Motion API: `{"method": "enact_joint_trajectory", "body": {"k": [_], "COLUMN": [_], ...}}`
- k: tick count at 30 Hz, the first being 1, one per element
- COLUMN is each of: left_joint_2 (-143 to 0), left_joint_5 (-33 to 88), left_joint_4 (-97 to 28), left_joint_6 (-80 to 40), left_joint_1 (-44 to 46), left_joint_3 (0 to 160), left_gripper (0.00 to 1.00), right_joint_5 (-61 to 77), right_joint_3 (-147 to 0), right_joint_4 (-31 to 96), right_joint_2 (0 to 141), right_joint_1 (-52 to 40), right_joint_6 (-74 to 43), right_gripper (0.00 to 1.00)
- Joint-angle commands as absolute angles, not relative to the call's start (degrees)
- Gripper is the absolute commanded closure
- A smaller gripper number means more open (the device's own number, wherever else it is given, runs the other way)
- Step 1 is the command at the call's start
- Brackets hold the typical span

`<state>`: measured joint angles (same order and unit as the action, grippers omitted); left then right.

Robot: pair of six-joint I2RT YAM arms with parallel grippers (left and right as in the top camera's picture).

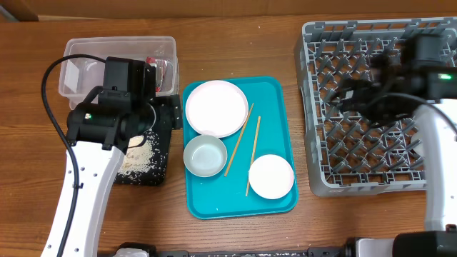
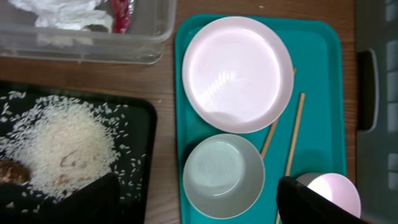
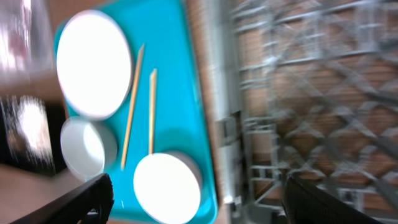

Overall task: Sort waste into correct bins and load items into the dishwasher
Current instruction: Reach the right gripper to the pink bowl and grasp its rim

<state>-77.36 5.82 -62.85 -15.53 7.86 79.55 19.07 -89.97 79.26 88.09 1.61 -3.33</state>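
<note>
The left gripper [image 2: 196, 202] is held spread and empty beside the rice [image 2: 62, 143] heaped in the black tray [image 2: 143, 134]. The right gripper [image 3: 196, 199] is likewise spread above the dish rack [image 1: 371, 128]. The plate [image 1: 216, 107], chopsticks [image 1: 239, 139], one bowl [image 1: 205, 155] and a second bowl [image 1: 270, 175] are laid on the teal tray [image 1: 275, 93].

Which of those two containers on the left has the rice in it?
The black tray: loose white rice is heaped in it. The clear tub beside it holds a crumpled white tissue and a red wrapper instead.

Left gripper [image 2: 200, 202], right gripper [image 3: 199, 200] spread wide
</note>
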Motion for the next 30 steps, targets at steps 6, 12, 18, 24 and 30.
{"method": "enact_joint_trajectory", "body": {"k": [6, 12, 18, 24, 30], "left_joint_2": [-77.36, -77.36, -77.36, -77.41, -77.41], "left_joint_5": [4.64, 4.47, 4.29, 4.29, 4.29], "left_joint_4": [-67.24, -68.97, -68.93, -68.45, -68.53], "left_joint_6": [-17.89, -17.85, -17.82, -17.85, -17.82], "left_joint_1": [-3.68, -9.34, -9.39, -9.39, -9.39], "left_joint_3": [80.36, 80.36, 80.36, 80.36, 80.36], "left_gripper": [0.08, 0.0, 0.0, 0.0, 0.0], "right_joint_5": [9.76, 9.87, 9.85, 9.43, 9.08], "right_joint_3": [-89.95, -89.54, -82.37, -70.83, -61.6], "right_joint_4": [80.18, 80.44, 78.19, 71.9, 64.88], "right_joint_2": [89.62, 91.53, 93.08, 93.1, 93.25], "right_joint_1": [-14.02, -19.66, -22.61, -24.08, -24.08], "right_joint_6": [-5.54, -6.72, -11.4, -15.33, -16.62], "right_gripper": [0.09, 0.1, 0.1, 0.11, 0.17]}}
